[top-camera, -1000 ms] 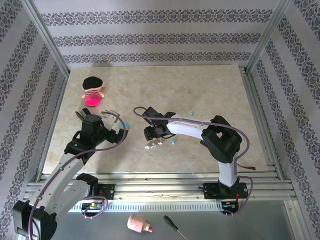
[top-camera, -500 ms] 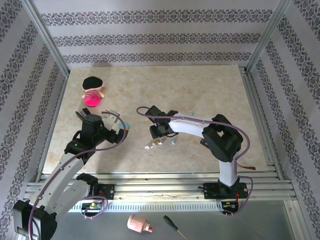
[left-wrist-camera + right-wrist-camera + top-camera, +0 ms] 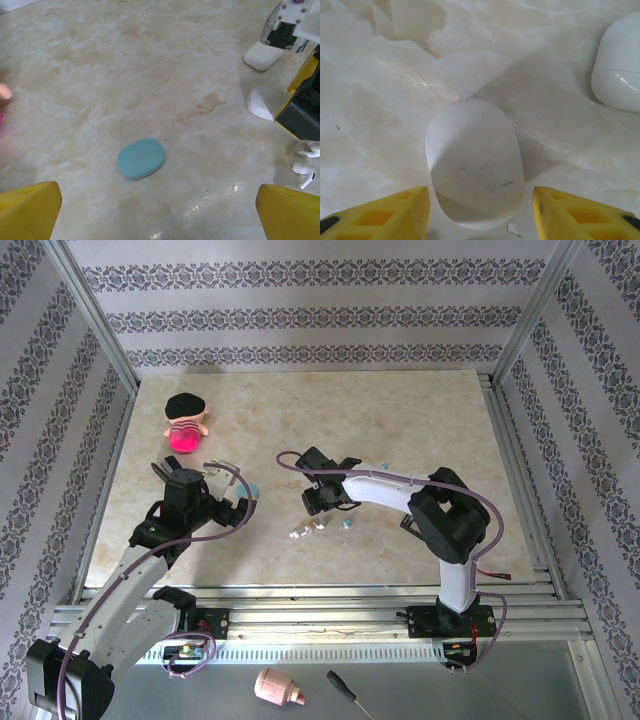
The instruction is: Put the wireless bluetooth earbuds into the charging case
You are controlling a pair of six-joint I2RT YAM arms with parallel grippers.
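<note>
Ref = flat white case (image 3: 474, 162). R gripper (image 3: 477, 214) hangs right over it, fingers apart, one each side of its near end. Slim gaps both sides, so not clamped afaict. Can't tell if ref is an open half or a shut case lying flat. 2nd, rounded white case (image 3: 620, 65) sits just beside ref.

L gripper (image 3: 160, 212) is wide open w/ nothing in it, off to the left of ref, over the teal case (image 3: 141, 158), which lies shut on the table (image 3: 420, 410).

White earbuds (image 3: 304, 170) x2 lie loose on the arm-base side of ref, near but not touching. Teal earbud (image 3: 347, 523) is near them, to the right. No bud seated in any case.

Step, imo: early, dealing w/ the case, before any bud pick. Next is either close on ref to place/open it, or shift base-ward to the buds. Buds are tiny and lying flat, so that pick needs narrow jaws and a low, centred approach, else they'll skid away.
</note>
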